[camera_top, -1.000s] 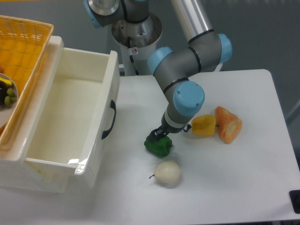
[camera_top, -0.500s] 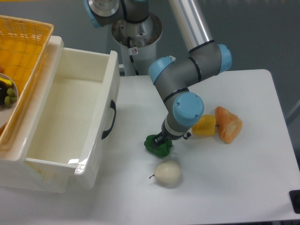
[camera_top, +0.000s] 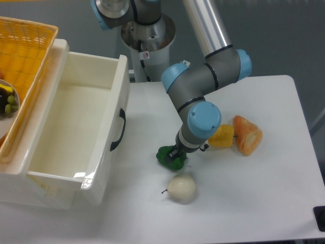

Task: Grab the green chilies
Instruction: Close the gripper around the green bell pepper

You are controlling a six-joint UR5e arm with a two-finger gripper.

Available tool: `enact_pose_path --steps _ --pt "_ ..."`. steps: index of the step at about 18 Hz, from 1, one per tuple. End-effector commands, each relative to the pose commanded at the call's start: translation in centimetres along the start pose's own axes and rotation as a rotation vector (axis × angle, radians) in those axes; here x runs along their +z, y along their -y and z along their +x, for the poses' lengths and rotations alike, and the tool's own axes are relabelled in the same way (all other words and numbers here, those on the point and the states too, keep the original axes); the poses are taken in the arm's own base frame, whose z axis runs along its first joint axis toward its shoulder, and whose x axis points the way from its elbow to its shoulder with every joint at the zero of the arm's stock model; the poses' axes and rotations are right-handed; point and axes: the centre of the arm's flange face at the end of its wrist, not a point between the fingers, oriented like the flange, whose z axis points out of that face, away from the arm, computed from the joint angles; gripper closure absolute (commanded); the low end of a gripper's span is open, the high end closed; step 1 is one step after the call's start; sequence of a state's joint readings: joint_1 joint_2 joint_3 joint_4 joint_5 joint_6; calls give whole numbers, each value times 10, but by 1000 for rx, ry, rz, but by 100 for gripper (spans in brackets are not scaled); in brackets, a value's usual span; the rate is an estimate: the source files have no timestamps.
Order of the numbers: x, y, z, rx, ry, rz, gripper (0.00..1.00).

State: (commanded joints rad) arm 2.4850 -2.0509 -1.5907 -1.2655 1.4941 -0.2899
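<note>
Glossy dark-green, lumpy green chilies [camera_top: 168, 158], bell-pepper shaped, sitting low on the white tabletop [camera_top: 254, 203] near its middle. Top right partly hidden under the gripper [camera_top: 177, 152]. Resting at about 11 o'clock from the whitish fruit [camera_top: 182, 187], close by.

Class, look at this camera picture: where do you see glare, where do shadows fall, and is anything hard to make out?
Fixed camera view: soft, even light; glare on the white bin's glossy front rim; faint shadow under the whitish fruit; the gripper sits on the green chilies, dark against dark, so the jaws' state is unreadable; sharp overall.
</note>
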Motion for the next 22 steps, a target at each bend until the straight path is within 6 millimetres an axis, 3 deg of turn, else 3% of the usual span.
enact_pose_path --steps 4,22 --pt "5 2 14 24 -5 14 0" --pt "27 -2 23 46 35 -8 0"
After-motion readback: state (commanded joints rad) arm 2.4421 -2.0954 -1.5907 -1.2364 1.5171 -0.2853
